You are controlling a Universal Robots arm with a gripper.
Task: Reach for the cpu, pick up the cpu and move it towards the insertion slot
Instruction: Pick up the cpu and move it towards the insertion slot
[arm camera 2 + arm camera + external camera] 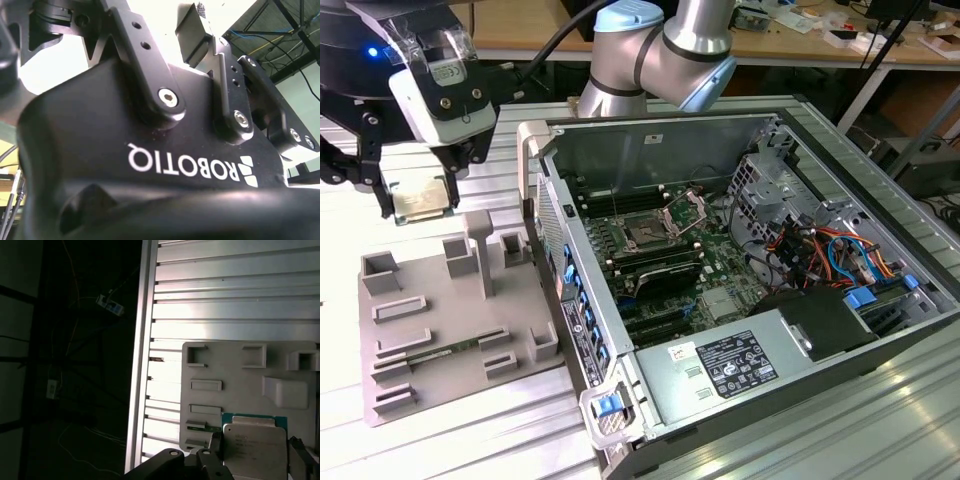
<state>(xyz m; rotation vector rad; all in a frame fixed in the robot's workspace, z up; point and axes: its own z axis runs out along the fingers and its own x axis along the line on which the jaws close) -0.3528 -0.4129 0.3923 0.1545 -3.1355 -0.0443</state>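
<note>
Gripped one cpu between the two black fingers of the single gripper, with the jaws closed only as far as the chip's width and pressed against two opposite edges. Held it flat, silvery metal top turned up toward the wrist and a thin green rim showing round the metal in the first wrist view. Being square, offered no long axis to speak of; sat with its edges roughly in line with the edges of the one grey tray beneath it. Hung at the exterior view's far left, over the tray's rear corner and seemingly raised clear of it. Stood well apart from the one insertion slot, a dark square on the board inside the one open computer case toward the exterior view's right. Showed the slot's shiny metal frame tipped up and open just beside the slot. Carried several raised grey frames on the tray, and one green memory stick lying in a groove near the tray's front. Reached in from behind the case with one silver and pale blue arm, above a table of ribbed metal slats.
</note>
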